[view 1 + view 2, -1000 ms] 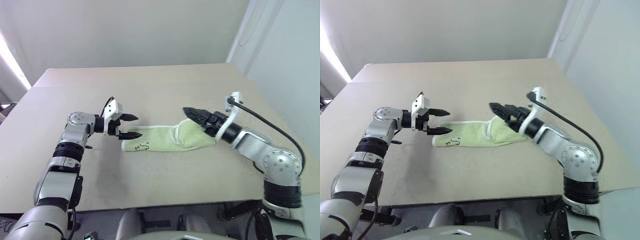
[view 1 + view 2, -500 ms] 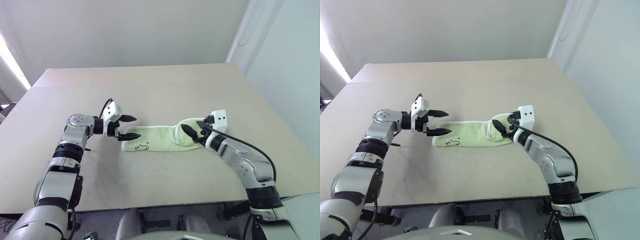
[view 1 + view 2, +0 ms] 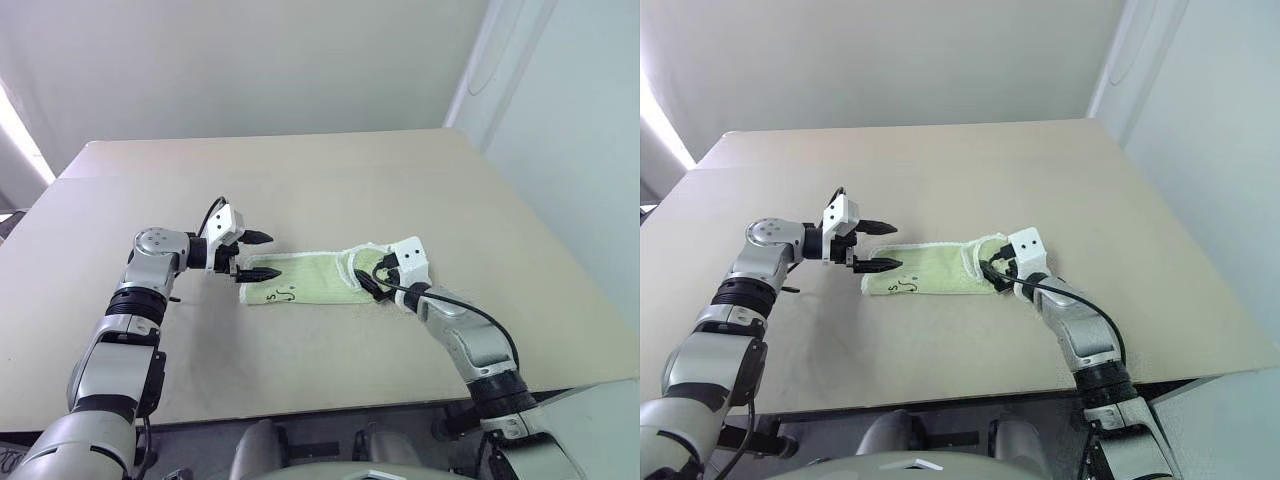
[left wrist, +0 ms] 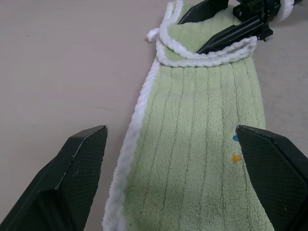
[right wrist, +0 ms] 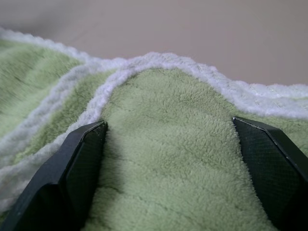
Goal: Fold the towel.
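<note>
The towel [image 3: 312, 279] lies as a long pale green strip with white edging on the table, dark handwritten marks [image 3: 285, 294] near its left end. Its right end is folded over into a small flap [image 4: 202, 45]. My left gripper [image 3: 272, 254] hovers open at the towel's left end, one finger on each side of the strip's width [image 4: 192, 144]. At the right end my right gripper [image 3: 370, 274] is low and open, its fingers [image 5: 72, 168] straddling the folded flap [image 5: 168, 159]. Neither gripper holds anything.
The tan table [image 3: 300, 180] stretches wide around the towel, its front edge [image 3: 300, 400] close to me. A pale wall and panel [image 3: 560, 150] rise past the table's right side.
My right gripper has come down and to the left, rolling at the wrist, from above the towel's right end onto the folded flap. The left gripper has stayed put.
</note>
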`<state>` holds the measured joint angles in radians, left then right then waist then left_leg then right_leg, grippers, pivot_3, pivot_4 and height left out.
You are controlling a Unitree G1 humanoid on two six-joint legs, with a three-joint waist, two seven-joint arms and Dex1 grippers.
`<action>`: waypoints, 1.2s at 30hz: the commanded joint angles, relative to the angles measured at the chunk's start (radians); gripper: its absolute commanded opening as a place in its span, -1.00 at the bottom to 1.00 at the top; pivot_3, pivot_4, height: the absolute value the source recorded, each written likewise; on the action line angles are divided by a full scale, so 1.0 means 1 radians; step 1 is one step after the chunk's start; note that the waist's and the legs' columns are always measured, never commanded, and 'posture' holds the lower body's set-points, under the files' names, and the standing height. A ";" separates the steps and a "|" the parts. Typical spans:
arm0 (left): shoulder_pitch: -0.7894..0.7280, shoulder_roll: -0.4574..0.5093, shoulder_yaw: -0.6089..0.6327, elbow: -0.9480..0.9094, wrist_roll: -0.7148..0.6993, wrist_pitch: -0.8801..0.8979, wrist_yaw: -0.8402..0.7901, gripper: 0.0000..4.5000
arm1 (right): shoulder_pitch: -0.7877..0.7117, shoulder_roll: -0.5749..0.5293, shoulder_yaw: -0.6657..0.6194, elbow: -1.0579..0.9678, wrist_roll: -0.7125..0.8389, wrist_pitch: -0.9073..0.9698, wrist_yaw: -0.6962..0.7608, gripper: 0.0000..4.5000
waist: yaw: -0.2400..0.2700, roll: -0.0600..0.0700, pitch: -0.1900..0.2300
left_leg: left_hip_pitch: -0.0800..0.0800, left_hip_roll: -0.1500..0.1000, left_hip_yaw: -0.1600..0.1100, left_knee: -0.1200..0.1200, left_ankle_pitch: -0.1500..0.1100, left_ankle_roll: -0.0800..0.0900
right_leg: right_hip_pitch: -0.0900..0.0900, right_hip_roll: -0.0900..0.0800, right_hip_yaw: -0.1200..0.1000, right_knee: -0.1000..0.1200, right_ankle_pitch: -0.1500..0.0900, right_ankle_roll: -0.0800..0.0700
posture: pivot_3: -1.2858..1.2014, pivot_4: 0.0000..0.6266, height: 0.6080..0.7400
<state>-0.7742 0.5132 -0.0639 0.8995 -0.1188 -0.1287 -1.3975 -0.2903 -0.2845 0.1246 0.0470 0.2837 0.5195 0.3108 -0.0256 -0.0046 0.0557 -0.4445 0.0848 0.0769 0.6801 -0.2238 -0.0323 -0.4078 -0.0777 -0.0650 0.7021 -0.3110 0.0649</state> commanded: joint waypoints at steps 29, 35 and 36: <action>-0.105 0.114 -0.041 -0.044 -0.017 0.998 -0.034 1.00 | -0.028 0.073 -0.288 -0.333 0.309 0.250 -0.074 0.93 | -0.018 -0.001 0.001 | -0.005 -0.001 0.000 0.000 0.000 0.000 | -0.002 -0.001 0.000 0.001 0.000 0.000 | 0.03 -1.00 0.13; -0.151 0.090 -0.016 0.015 -0.068 1.157 0.005 1.00 | -0.020 0.076 -0.293 -0.313 0.290 0.261 -0.107 0.93 | -0.018 -0.001 0.001 | -0.005 -0.001 0.000 0.000 0.000 0.000 | -0.002 -0.001 0.000 0.001 0.000 0.000 | 0.03 -1.00 0.13; -0.155 0.086 -0.019 0.025 -0.065 1.161 0.018 1.00 | -0.018 0.079 -0.294 -0.309 0.288 0.261 -0.115 0.93 | -0.018 -0.001 0.001 | -0.005 -0.001 0.000 0.000 0.000 0.000 | -0.002 -0.001 0.000 0.001 0.000 0.000 | 0.03 -1.00 0.13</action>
<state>-0.8973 0.6014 -0.1017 0.9149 -0.1709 1.0094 -1.3953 -0.2960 -0.2141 -0.1496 -0.2529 0.5712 0.7847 0.2084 -0.0436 -0.0053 0.0571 -0.4496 0.0841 0.0767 0.6799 -0.2237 -0.0323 -0.4097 -0.0785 -0.0645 0.7031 -0.3109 0.0652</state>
